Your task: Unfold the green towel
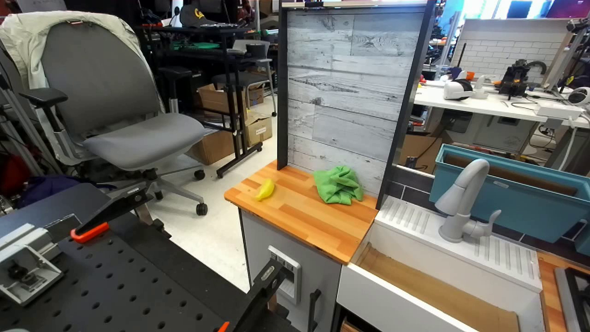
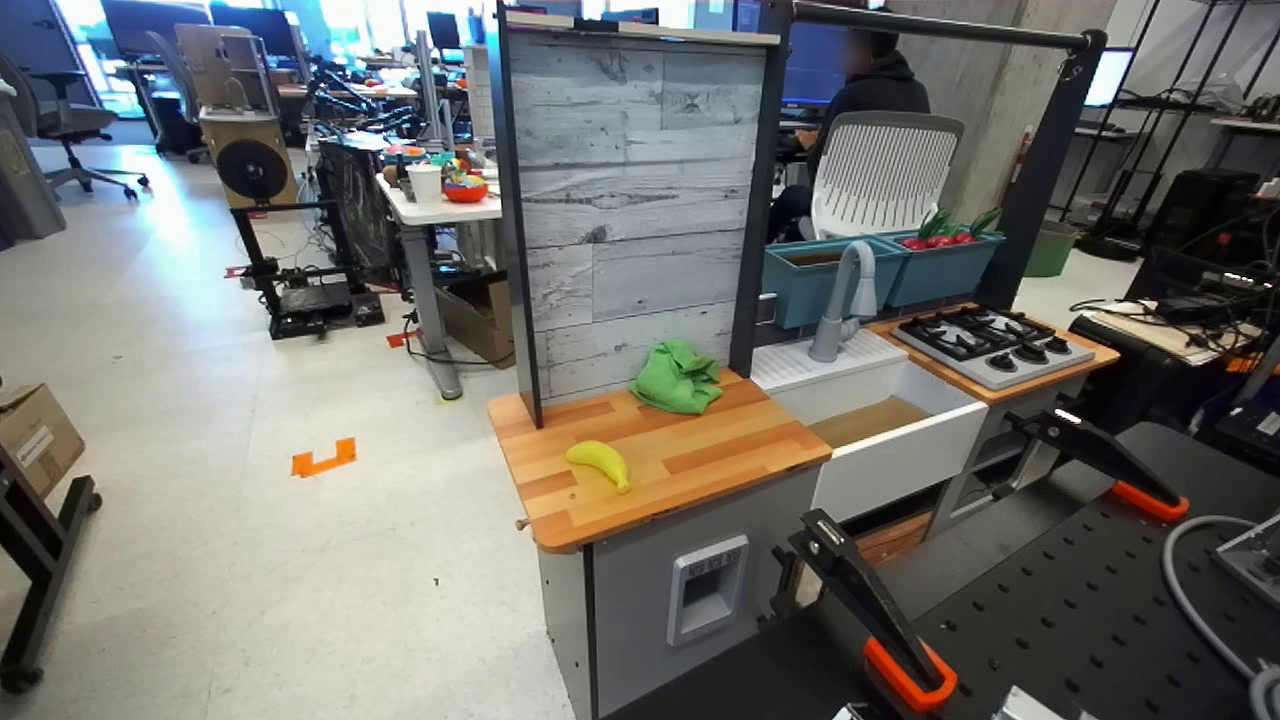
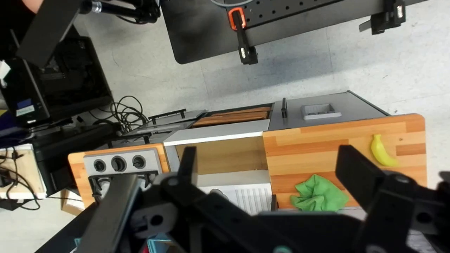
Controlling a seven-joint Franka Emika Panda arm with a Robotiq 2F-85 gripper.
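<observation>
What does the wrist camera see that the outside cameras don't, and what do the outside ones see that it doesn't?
Only the wrist view shows the robot's black two-fingered end effector, open with nothing in it.

Only the exterior views show chairs: a grey padded swivel chair in an exterior view, and a white slatted-back chair in an exterior view.

The wrist view and both exterior views share the crumpled green cloth towel and the curved yellow banana, both on the striped brown wooden countertop.
</observation>
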